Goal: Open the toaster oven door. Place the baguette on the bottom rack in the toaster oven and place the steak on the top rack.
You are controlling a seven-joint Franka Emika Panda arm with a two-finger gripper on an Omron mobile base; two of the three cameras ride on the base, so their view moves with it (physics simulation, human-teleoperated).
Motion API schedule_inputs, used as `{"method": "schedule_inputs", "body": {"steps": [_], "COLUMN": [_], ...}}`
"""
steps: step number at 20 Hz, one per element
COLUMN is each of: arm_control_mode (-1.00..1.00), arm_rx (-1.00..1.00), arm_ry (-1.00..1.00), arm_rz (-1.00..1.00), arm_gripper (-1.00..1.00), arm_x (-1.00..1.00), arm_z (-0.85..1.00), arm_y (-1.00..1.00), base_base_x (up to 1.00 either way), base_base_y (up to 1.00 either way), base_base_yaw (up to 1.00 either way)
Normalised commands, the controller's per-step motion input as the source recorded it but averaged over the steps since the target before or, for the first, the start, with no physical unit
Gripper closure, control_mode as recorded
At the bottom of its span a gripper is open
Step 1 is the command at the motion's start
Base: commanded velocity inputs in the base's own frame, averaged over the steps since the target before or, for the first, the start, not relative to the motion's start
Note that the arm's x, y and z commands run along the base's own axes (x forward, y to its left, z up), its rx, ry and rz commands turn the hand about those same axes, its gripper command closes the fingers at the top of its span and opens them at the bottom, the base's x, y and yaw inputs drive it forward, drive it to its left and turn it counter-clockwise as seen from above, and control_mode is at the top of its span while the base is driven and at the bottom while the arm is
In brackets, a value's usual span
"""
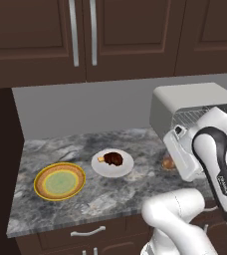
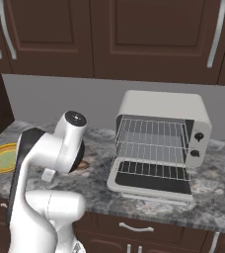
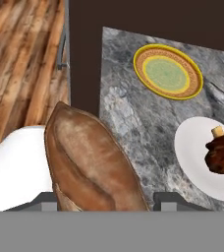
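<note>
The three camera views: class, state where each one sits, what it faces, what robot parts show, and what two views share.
Left base view: behind-left, facing the counter; white arm at right.
Right base view: behind-right, facing the toaster oven, door down; arm at left.
Hand view: on the hand, looking along the claw holding the baguette.
Shared: the steak and yellow plate.

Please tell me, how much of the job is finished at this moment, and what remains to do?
Done: the oven door lies open, and both racks look bare. In hand: the gripper holds the baguette above the counter, left of the oven. Left: lay it on the bottom rack, then move the steak, on its white plate, to the top rack.
</note>
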Motion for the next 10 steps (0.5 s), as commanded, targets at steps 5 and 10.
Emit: {"method": "schedule_inputs", "body": {"steps": [5, 10], "arm_control_mode": [-1.00, -1.00], "arm_rx": [0.01, 0.00], "arm_ry": [0.00, 0.00], "arm_rz": [0.03, 0.05], "arm_gripper": [1.00, 1.00], "arm_x": [0.02, 0.12], "arm_z": [0.05, 0.10], "arm_y": [-0.59, -0.57], "base_base_x": [0.00, 0.00], "base_base_y": [0.00, 0.00], "base_base_yaw": [0.00, 0.00]}}
